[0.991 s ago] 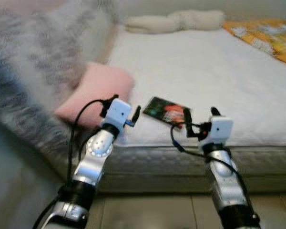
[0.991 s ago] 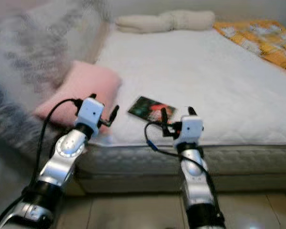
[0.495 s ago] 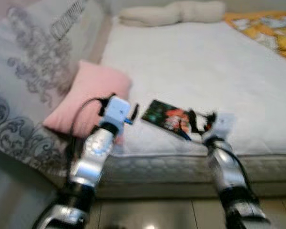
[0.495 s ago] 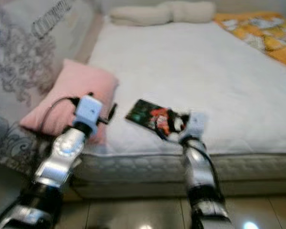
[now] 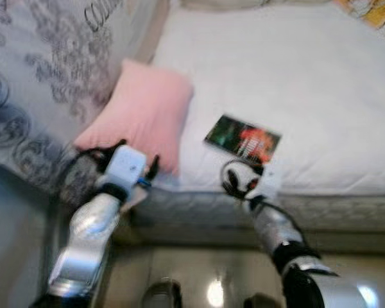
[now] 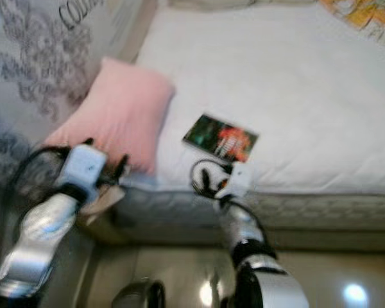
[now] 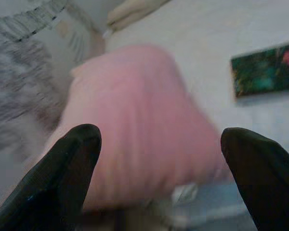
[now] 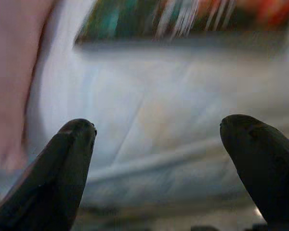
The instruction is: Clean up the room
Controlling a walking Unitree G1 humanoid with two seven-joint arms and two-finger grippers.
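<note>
White mattress [image 5: 321, 83] fills the scene, with a dark, colourful book [image 5: 243, 137] lying flat near its front edge, just beside a pink pillow [image 5: 141, 115]. Right tool [image 8: 159, 159] hangs at that edge just short of the book with its fingers spread wide and empty; left tool [image 7: 159, 168], also open, faces the pillow. My judgement: advance the right tool low and level, straddling the book's near edge before closing.
</note>
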